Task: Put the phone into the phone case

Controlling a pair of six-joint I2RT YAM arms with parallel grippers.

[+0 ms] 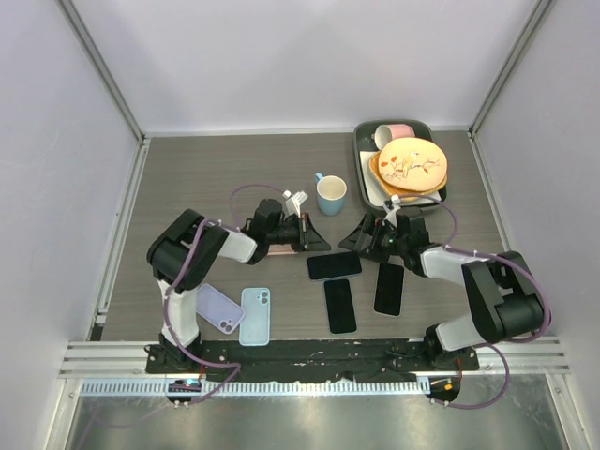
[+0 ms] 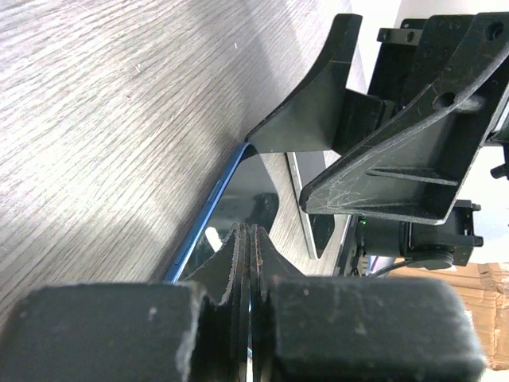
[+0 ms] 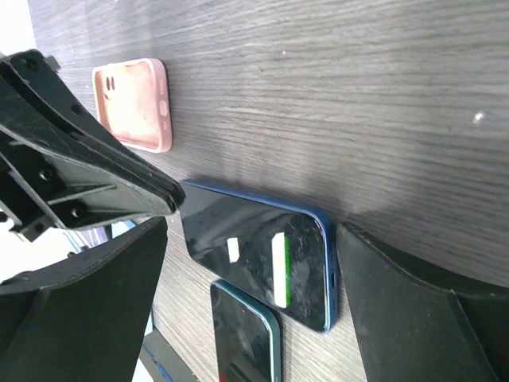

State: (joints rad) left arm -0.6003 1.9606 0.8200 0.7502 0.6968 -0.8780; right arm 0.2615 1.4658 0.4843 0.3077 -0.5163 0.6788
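**Right gripper point(image 3: 253, 231) gapes astride the blue phone point(image 3: 254, 255); left gripper point(image 2: 250, 239) is clenched at its edge, nothing visible between its fingers.**

The phone lies flat on the table point(image 3: 358, 79), at six o'clock from the mug point(image 1: 330, 194). We judge it stiff, thin and slick-faced, best pinched across its long edges. The right wrist view shows the soft-looking pink case point(image 3: 135, 103) at eleven o'clock from the phone and a teal phone point(image 3: 246, 334) at six. The left wrist view offers the blue rim and part of the dark screen.
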